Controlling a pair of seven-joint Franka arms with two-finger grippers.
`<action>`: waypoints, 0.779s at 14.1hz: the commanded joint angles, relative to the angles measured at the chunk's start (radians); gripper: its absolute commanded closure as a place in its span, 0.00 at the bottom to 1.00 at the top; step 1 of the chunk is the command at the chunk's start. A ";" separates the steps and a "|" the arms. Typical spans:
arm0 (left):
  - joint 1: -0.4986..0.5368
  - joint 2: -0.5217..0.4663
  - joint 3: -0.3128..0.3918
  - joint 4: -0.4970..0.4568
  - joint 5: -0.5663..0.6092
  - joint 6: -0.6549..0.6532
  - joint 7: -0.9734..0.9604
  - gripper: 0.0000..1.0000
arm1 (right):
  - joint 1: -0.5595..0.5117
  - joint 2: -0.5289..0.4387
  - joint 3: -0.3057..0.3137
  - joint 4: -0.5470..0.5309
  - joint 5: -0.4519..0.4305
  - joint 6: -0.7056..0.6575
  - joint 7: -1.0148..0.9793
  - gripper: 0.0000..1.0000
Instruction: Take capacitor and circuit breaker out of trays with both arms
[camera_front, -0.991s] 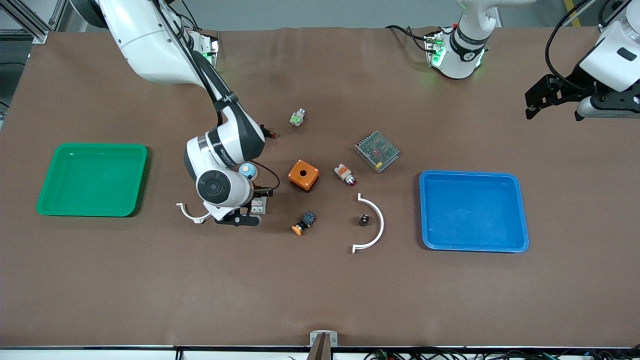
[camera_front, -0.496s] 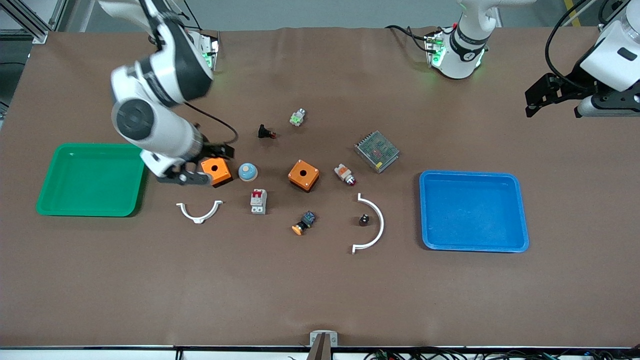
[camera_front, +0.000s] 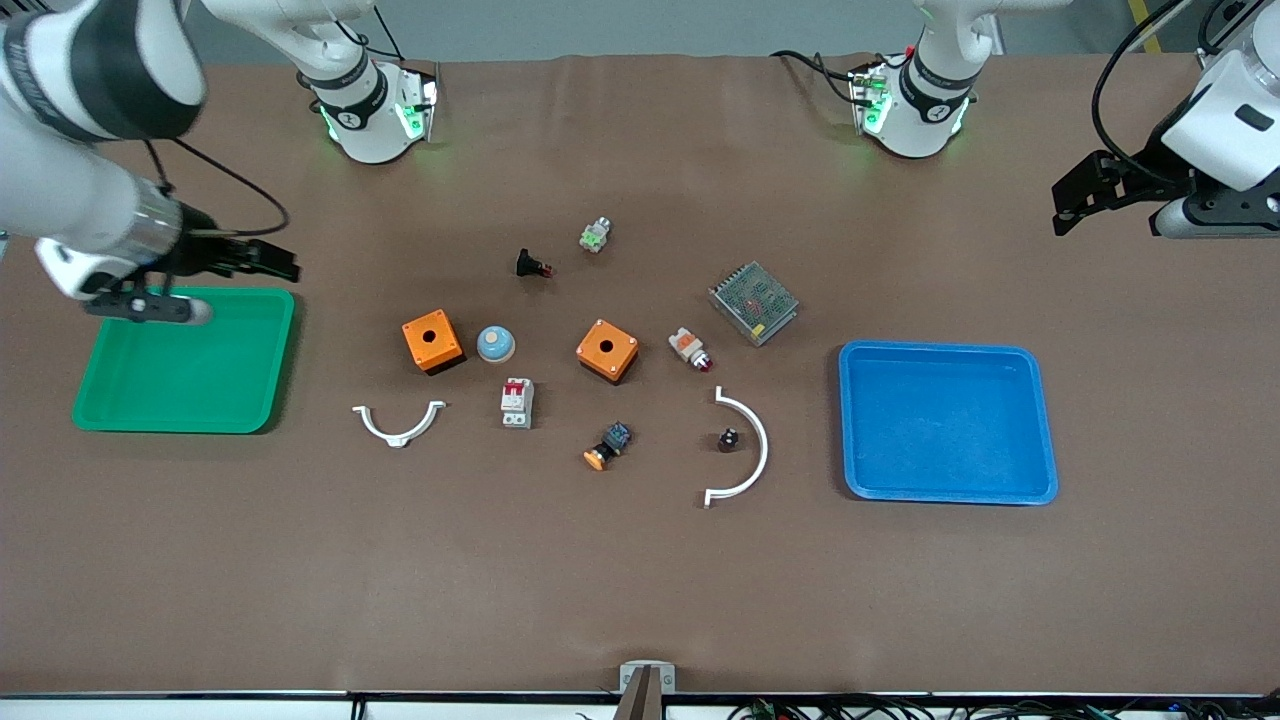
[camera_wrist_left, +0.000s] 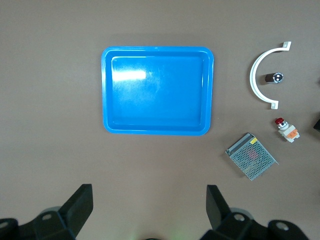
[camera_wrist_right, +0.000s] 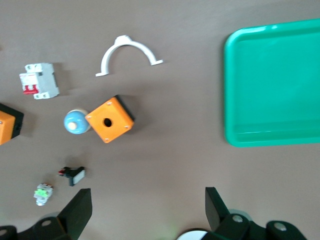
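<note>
Capacitor (camera_front: 728, 439) sat on the surface at frame centre-right inside a white arc (camera_front: 745, 447); circuit breaker (camera_front: 516, 403) lay mid-frame, both outside the blue tray (camera_front: 947, 352) and green tray (camera_front: 186, 421). Left hand (camera_front: 1072, 208) hung upper right, right hand (camera_front: 262, 262) upper left. Left wrist frame: wide fingers (camera_wrist_left: 76, 207), capacitor (camera_wrist_left: 274, 77) upper right. Right wrist frame: wide fingers (camera_wrist_right: 78, 212), breaker (camera_wrist_right: 39, 81) upper left.

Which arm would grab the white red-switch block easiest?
Probably the right. The right gripper hovers open by the green tray, the tray nearest the circuit breaker. The left gripper waits open at the left arm's end of the table.
</note>
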 joint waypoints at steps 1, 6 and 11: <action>0.021 -0.010 -0.006 -0.003 -0.007 -0.009 0.002 0.00 | -0.031 -0.002 0.019 0.154 -0.047 -0.115 -0.016 0.00; 0.033 -0.013 -0.007 0.000 -0.014 -0.029 -0.001 0.00 | -0.054 0.001 0.018 0.332 -0.047 -0.216 -0.019 0.00; 0.033 -0.008 -0.007 0.022 -0.014 -0.027 -0.004 0.00 | -0.074 0.004 0.018 0.390 -0.050 -0.216 -0.036 0.00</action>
